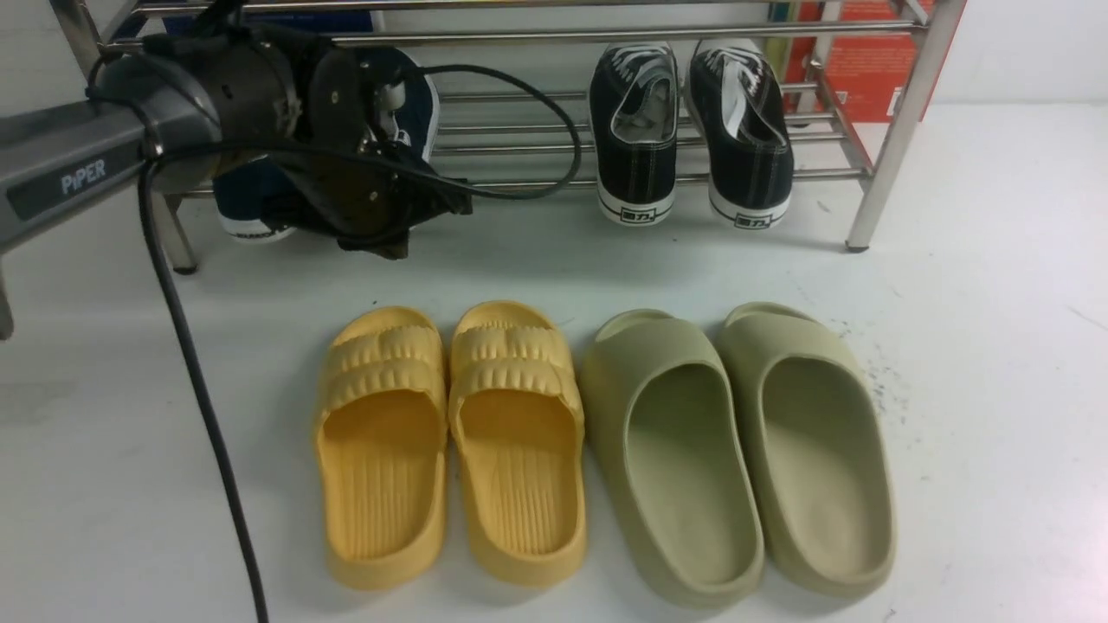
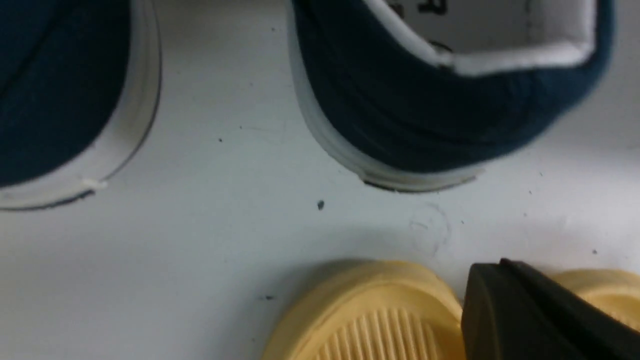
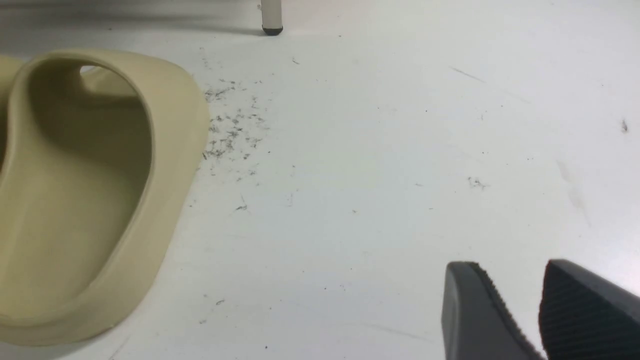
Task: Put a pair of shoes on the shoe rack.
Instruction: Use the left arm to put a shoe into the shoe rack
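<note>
While the left gripper (image 1: 394,238) hangs low at the front of the shoe rack (image 1: 900,130), its jaws are clenched together with nothing between them. Behind that gripper, the pair of shoes (image 1: 251,203) sits at the rack's left end, largely hidden by the arm; only navy canvas and a strip of white sole show in the front view. From the left wrist view the two navy heels jut out over the white table (image 1: 978,346) from the rack's lower bars, apart from each other. At the rack's right end, black lace-up sneakers (image 1: 688,138) rest tilted on the lower bars, heels toward the camera. In front of the rack, well apart from it, yellow slides (image 1: 450,441) lie side by side below its middle, and olive slides (image 1: 740,450) lie just beside them toward the rack's right end. Seen only in its own wrist view, the right gripper (image 3: 520,305) hovers over bare table beyond the outer olive slide, its jaws released and holding nothing.
</note>
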Action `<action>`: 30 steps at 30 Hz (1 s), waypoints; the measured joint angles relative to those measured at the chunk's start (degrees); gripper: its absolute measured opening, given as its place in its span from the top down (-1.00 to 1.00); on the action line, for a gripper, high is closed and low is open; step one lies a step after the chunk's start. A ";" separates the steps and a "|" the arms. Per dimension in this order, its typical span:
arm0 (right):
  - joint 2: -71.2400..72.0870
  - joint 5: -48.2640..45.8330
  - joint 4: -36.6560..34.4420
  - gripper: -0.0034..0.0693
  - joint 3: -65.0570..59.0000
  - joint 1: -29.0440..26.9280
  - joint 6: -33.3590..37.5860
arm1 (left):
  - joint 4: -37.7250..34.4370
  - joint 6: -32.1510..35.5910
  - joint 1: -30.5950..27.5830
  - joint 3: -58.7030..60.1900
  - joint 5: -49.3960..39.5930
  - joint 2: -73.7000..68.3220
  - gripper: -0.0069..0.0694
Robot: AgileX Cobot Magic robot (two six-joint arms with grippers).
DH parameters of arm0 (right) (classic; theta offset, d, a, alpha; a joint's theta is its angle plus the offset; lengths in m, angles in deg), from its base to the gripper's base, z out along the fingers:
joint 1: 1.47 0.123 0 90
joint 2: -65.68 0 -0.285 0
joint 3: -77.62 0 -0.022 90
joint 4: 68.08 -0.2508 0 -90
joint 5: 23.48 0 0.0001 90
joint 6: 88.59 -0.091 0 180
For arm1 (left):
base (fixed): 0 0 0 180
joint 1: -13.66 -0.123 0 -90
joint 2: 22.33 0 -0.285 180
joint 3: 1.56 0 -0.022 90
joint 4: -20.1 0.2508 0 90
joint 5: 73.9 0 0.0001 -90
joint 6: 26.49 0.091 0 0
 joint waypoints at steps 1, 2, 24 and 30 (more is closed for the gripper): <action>0.00 0.00 0.00 0.25 0.00 0.00 0.00 | 0.36 0.00 -0.18 0.00 1.00 -0.17 0.85; 0.00 0.00 0.00 0.25 0.00 0.00 0.00 | 0.45 0.00 -0.31 0.00 1.22 -0.31 0.85; 0.00 0.00 0.00 0.25 0.00 0.00 0.00 | 4.61 -1.01 0.67 0.11 2.73 1.01 0.85; 0.00 0.00 0.00 0.25 0.00 0.00 0.00 | 3.66 -1.08 3.88 8.01 -5.70 12.30 0.85</action>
